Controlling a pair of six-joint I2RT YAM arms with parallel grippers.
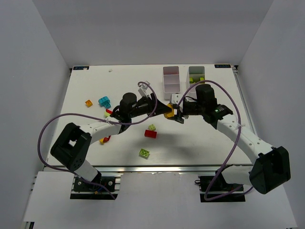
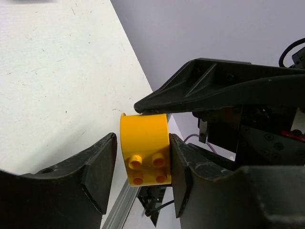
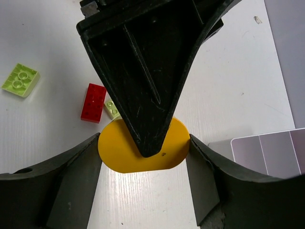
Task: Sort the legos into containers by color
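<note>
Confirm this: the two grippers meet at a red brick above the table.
Wrong colour: the brick is yellow, not red, as the right wrist view shows. The rest stands: the left gripper and the right gripper meet at it above the table.

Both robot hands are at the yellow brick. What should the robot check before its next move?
1. Right gripper grips the yellow brick: ok, a finger presses on each side.
2. Left gripper shut on the brick: cannot tell. One finger touches it, and a thin gap seems to show at the other.
3. Brick off the table: ok, it looks lifted.
4. Loose red brick out of the way: ok, it lies off to one side.
5. Which compartment of the white bins takes yellow: cannot tell.
</note>
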